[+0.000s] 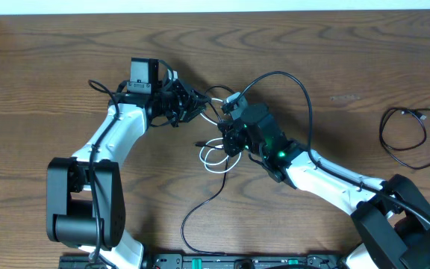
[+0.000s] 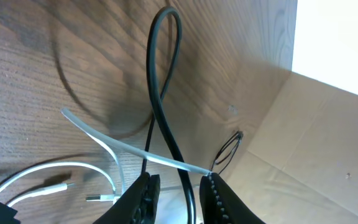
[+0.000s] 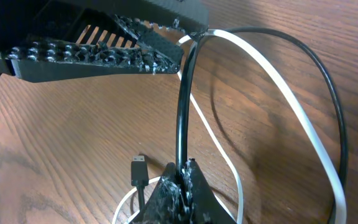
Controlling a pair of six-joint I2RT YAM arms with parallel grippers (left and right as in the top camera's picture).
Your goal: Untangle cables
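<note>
We find the right gripper (image 3: 182,169) clamped on the black cable (image 3: 182,106), at the centre of the overhead view. The left gripper (image 2: 180,179) stands narrow, with that cable between its jaws and the white cable (image 2: 123,146) across the tips. We cannot tell whether it grips.

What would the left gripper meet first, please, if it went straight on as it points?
Probably the white cable, crossing just ahead of the left gripper; the black cable runs between its jaws, though depth is unclear.
</note>
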